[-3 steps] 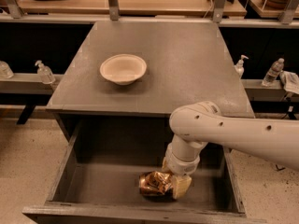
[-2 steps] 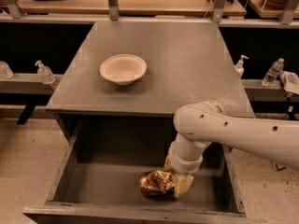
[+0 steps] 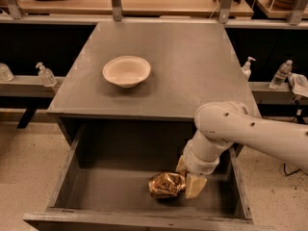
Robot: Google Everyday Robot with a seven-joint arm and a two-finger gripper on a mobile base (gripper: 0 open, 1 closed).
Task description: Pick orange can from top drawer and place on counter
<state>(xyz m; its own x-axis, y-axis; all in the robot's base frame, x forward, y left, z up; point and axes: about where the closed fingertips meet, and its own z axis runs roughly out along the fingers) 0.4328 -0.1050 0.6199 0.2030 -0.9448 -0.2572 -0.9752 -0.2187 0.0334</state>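
Note:
The orange can point(image 3: 164, 185), crumpled and shiny, lies on its side on the floor of the open top drawer point(image 3: 72, 167), right of centre. My gripper point(image 3: 186, 181) reaches down into the drawer from the right. Its two cream fingers point(image 3: 195, 186) stand on either side of the can's right end and look closed on it. The white arm point(image 3: 250, 131) crosses over the drawer's right side. The dark-grey counter point(image 3: 192, 66) lies above and behind the drawer.
A cream shallow bowl point(image 3: 126, 71) sits on the counter's left half. Pump bottles point(image 3: 45, 74) and a water bottle point(image 3: 280, 74) stand on low shelves on both sides. The drawer's front panel point(image 3: 134, 221) runs along the bottom edge.
The arm and gripper have shifted slightly to the right inside the drawer, and the orange can has shifted a little right with them.

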